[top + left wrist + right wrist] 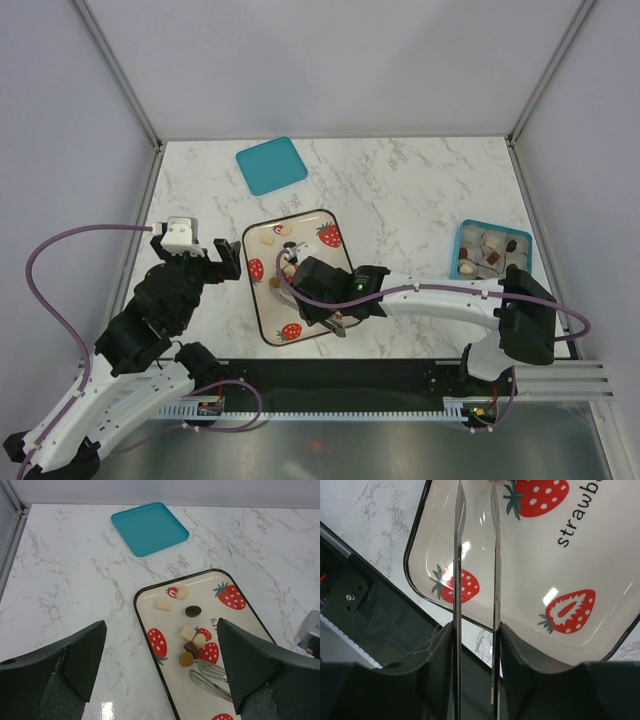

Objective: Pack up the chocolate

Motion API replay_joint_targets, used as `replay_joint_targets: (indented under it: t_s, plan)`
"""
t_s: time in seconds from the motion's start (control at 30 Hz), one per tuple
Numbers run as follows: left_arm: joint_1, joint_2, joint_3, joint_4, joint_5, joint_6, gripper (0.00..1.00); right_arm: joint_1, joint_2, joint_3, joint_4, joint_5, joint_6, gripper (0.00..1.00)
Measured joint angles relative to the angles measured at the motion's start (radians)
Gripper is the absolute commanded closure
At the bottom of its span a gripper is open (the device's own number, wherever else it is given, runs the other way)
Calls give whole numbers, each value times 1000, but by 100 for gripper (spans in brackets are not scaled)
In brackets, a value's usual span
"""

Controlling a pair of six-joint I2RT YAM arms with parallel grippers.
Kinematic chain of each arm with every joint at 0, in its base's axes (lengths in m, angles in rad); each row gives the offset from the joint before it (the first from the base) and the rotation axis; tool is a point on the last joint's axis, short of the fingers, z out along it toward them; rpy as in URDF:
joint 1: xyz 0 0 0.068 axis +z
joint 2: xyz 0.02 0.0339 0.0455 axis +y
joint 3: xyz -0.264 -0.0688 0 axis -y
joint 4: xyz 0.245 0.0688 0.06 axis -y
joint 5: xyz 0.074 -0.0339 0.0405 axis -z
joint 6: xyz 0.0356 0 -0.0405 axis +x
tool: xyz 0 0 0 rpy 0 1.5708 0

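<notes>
Chocolate pieces (pixel 191 648), brown, tan and cream, sit clustered mid-tray on the strawberry-print tray (pixel 136 600), with more scattered above! Metal tongs (pixel 212 669) point at the cluster, tips just beside it. The right gripper (pixel 475 630) is clenched on those tongs, as the right wrist view shows up close. The left gripper (pixel 160 667) hangs spread wide over the tray's left edge. White marble table (pixel 75 580), teal lid (pixel 150 528) beyond, grey walls (pixel 350 60). Only the overhead view catches the teal box (pixel 490 224) at far right, with more pieces inside.
</notes>
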Motion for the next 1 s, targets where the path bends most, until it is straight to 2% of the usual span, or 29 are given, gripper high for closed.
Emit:
replay_joint_targets:
  t_s: [1.0]
  plan:
    - [0,0,0,0,0,0,0,0,192,133,13,44,-23,50]
